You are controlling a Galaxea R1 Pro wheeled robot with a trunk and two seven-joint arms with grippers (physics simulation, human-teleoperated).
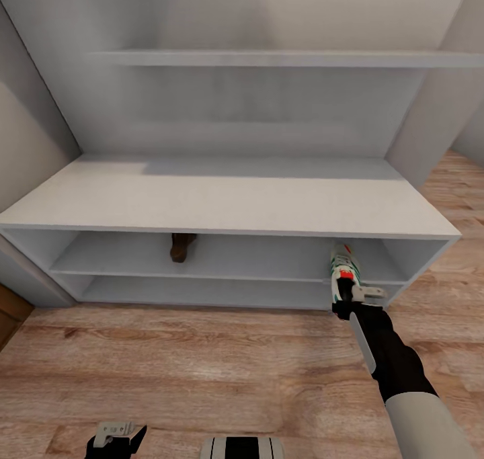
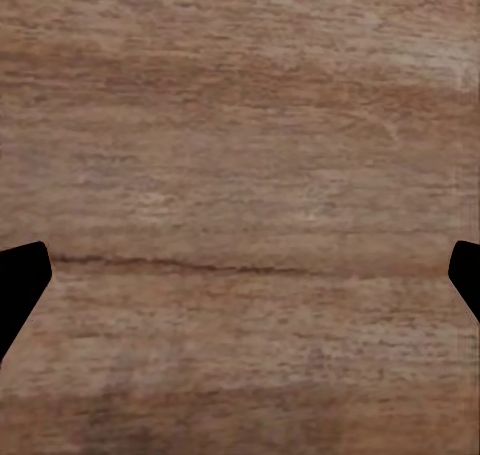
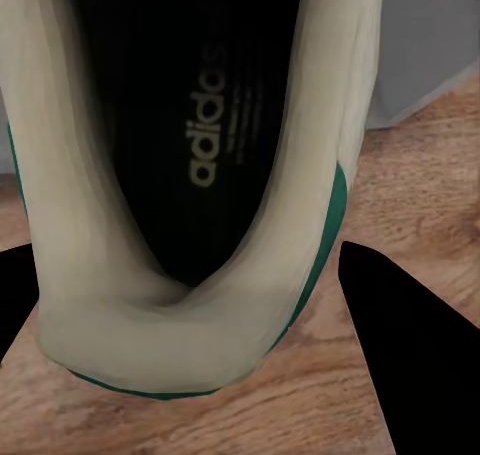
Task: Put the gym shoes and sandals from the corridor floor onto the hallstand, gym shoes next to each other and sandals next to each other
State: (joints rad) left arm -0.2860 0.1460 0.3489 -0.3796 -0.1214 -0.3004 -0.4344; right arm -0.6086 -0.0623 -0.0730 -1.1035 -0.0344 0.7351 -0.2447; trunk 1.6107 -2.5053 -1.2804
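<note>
One white gym shoe (image 1: pixel 343 264) with green stripes and a red patch is held by its heel in my right gripper (image 1: pixel 345 291), which is shut on it. Its toe points into the right end of the upper open shelf of the white hallstand (image 1: pixel 228 200). The right wrist view looks into the gym shoe's (image 3: pixel 190 145) dark insole, its heel between the black fingers (image 3: pixel 400 345). A brown sandal (image 1: pixel 181 246) lies on that same shelf, left of the middle. My left gripper (image 1: pixel 117 439) hangs low over the wood floor (image 2: pixel 240 175), open and empty, its fingertips (image 2: pixel 20 275) far apart.
A white wall shelf (image 1: pixel 282 58) runs above the bench top. Side walls close in the hallstand at left and right. Wood plank floor (image 1: pixel 202 365) stretches between me and the unit. My own base (image 1: pixel 242 447) shows at the lower edge.
</note>
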